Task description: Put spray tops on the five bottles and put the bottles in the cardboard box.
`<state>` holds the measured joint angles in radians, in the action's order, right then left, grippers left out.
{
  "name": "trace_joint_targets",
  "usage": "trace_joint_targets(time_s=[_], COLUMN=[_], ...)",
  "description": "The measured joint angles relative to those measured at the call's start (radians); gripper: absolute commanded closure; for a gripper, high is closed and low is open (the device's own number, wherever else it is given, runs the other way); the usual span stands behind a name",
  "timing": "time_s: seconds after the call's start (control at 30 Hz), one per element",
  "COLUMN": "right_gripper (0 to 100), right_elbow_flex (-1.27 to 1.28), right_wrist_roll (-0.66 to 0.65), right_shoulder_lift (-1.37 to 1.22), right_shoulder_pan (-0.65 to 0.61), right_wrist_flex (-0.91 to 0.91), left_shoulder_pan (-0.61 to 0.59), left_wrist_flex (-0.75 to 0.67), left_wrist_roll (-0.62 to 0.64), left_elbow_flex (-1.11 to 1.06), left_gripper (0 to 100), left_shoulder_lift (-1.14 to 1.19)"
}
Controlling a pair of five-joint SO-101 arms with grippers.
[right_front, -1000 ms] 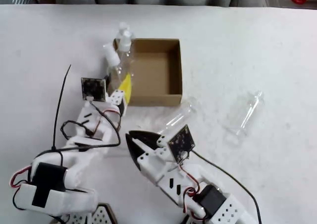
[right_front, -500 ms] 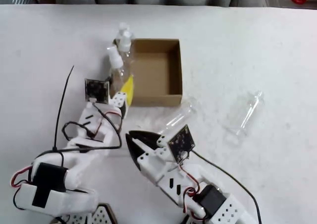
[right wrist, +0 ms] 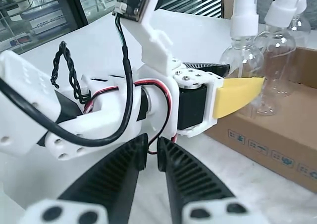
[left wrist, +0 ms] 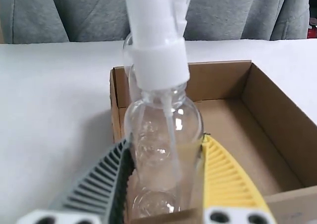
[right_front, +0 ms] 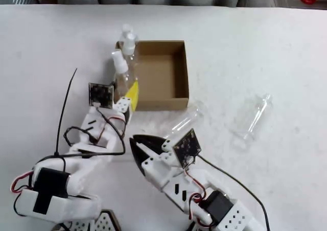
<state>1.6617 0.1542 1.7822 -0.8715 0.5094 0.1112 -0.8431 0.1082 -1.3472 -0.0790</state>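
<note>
Left wrist view: left hand (left wrist: 164,143) grips bottle (left wrist: 159,117).

Bright, even light makes the white table (right_front: 265,47) glow. Shadows on it are soft and faint.

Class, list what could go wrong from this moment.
1. The held bottle in the left tool hangs at the edge of the cardboard box; lowered, its base might catch there and tip.
2. It could knock the two capped bottles standing close beside it.
3. The uncapped bottles lying on the table might roll.
</note>
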Motion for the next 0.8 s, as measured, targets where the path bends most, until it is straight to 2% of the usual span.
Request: trace_joint_targets(time_s=[0.2,0.4,0.8], right_gripper=[98.2,98.2,98.2], right_elbow_flex=[0.000,0.000,0.000], right_wrist_roll=[0.000,0.000,0.000], right_shoulder_lift=[0.000,0.000,0.000], right_shoulder_pan=[0.000,0.000,0.000], right_wrist_flex=[0.000,0.000,0.000], left_shoulder_pan=[0.000,0.003,0.003], left_wrist_flex=[0.014,0.058,0.060], left_wrist_roll=[-0.006,-0.006,-0.006], left_elbow_flex=[0.000,0.000,0.000], left_gripper=[77,77,77], left_shoulder_lift=[0.000,-0.002,-0.002])
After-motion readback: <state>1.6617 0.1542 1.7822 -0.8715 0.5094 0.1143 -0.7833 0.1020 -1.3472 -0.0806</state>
